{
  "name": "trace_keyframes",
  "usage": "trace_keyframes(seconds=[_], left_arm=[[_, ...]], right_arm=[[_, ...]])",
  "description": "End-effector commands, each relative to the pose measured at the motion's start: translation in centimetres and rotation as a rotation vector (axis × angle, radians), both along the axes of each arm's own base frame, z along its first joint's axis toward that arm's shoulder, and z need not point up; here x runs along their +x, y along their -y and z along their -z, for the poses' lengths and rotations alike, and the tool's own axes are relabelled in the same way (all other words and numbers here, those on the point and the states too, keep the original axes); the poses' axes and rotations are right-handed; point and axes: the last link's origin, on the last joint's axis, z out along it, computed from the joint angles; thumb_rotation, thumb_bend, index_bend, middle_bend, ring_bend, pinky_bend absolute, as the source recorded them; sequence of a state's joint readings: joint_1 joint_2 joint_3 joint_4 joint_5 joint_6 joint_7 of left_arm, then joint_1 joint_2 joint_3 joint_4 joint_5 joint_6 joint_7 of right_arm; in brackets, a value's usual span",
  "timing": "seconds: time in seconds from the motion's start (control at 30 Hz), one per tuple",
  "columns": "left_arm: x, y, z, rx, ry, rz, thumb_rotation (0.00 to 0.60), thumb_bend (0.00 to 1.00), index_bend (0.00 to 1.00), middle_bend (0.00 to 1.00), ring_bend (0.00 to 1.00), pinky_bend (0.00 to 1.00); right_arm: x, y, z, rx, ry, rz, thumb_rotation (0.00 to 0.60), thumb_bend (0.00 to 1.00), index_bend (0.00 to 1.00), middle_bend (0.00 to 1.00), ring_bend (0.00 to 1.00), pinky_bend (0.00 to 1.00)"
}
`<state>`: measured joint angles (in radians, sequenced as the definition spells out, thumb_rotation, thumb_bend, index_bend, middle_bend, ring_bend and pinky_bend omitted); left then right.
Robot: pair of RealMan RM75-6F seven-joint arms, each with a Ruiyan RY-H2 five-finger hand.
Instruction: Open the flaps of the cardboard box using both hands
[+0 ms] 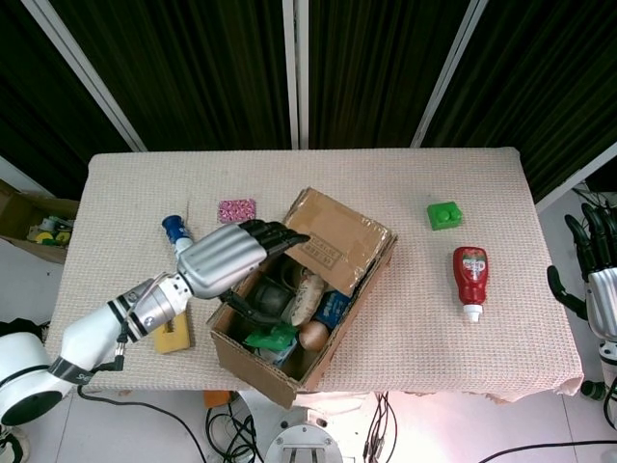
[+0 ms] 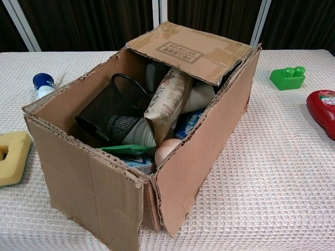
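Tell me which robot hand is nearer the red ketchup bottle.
Right. The right robot hand hangs off the table's edge just beyond the red ketchup bottle; the left robot hand is above the brown cardboard box.

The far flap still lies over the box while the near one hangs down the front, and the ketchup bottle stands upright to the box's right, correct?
Not quite: the ketchup bottle lies on its side, as the head view shows. The far flap does cover part of the box, and the near flap hangs down its front.
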<state>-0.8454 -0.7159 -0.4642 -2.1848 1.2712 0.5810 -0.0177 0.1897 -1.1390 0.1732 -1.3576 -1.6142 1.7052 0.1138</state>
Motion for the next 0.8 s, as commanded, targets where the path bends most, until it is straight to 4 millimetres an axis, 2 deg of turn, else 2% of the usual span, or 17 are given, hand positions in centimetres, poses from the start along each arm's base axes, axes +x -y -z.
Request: trace_keyframes(seconds=[0.03, 0.07, 0.27, 0.5, 0.8], left_arm=[[0.6, -2.8, 5.0, 0.28, 0.006, 0.12, 0.402, 0.08, 0.0, 0.03, 0.06, 0.2], [0.6, -3.0, 5.6, 0.315, -0.013, 0.137, 0.443, 0.08, 0.0, 0.02, 0.05, 0.19], [-0.1, -3.4, 9.5, 0.415, -0.067, 0.186, 0.585, 0.08, 0.0, 0.02, 0.03, 0.18], [-1.0, -4.1, 12.9, 0.416, -0.105, 0.195, 0.6, 0.08, 0.0, 0.02, 0.03, 0.18], [-1.8, -4.8, 14.0, 0.418, -0.124, 0.176, 0.6, 0.08, 0.0, 0.02, 0.03, 0.18]], right_arm=[[0.0, -0.1, -0.2, -0.006, 0.001, 0.0, 0.6, 0.39, 0.0, 0.0, 0.0, 0.0], [-0.1, -0.2, -0.4, -0.01, 0.002, 0.002, 0.6, 0.39, 0.0, 0.0, 0.0, 0.0], [-1.0, -0.4, -1.1, -0.022, 0.017, 0.026, 0.6, 0.39, 0.0, 0.0, 0.0, 0.0], [-1.8, -0.5, -1.1, -0.019, 0.025, 0.038, 0.6, 0.39, 0.0, 0.0, 0.0, 0.0], [-2.4, -0.6, -1.2, -0.022, 0.032, 0.053, 0.6, 0.39, 0.0, 0.0, 0.0, 0.0]])
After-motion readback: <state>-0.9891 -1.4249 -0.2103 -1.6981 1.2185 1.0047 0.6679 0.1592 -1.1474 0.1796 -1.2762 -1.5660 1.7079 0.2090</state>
